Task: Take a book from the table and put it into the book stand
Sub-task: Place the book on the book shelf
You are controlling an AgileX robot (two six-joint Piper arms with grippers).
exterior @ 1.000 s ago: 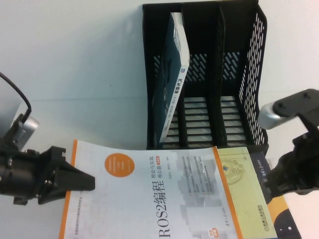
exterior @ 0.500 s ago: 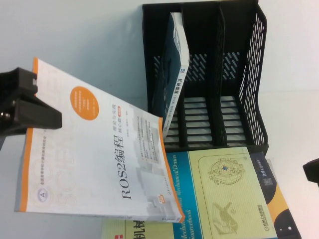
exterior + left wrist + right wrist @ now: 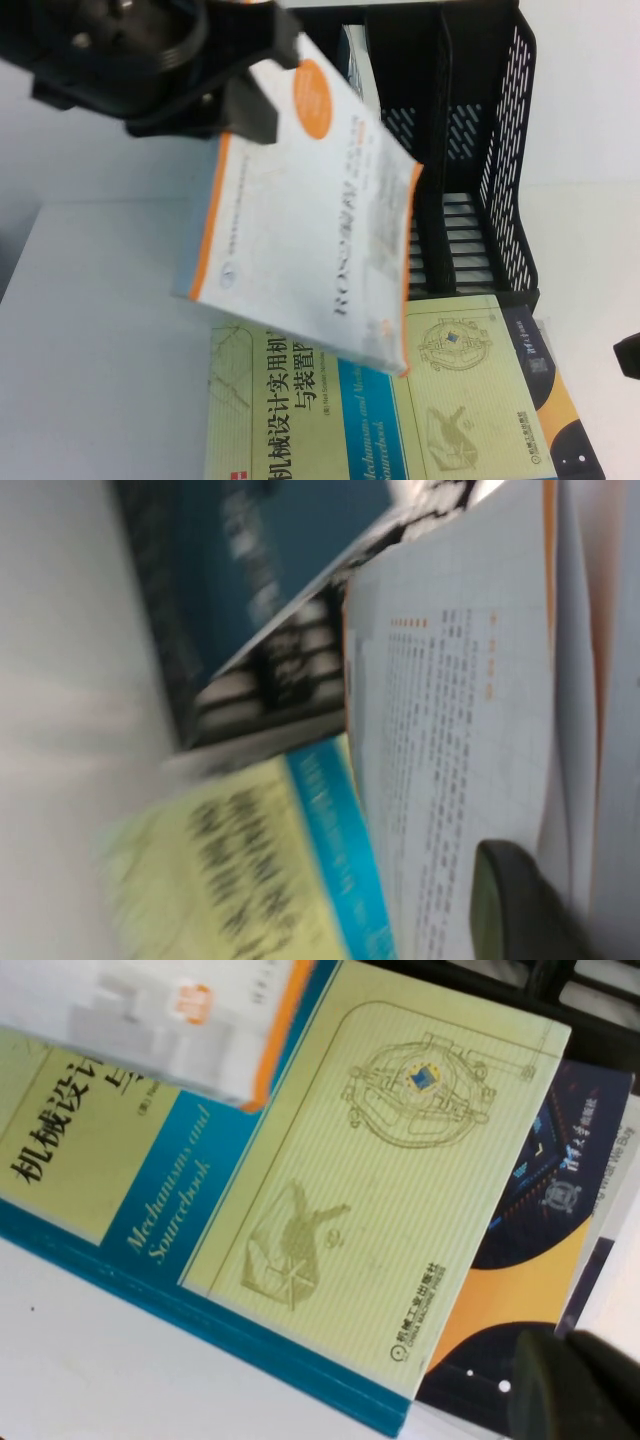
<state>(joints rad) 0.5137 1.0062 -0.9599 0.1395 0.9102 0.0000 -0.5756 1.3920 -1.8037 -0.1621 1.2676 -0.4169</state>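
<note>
The left gripper hangs high above the plain white surface, fingers clamped on an edge of the thick white-and-orange ROS2 paperback. The book tilts in mid-air beside the black plastic three-slot book stand, likely so it can enter a slot. The right gripper waits low at the right; I cannot tell its fingers.

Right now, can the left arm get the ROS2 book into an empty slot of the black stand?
Probably yes. The left gripper holds the book in the air near the book stand, whose middle and right slots look empty. The right gripper stays aside.
</note>
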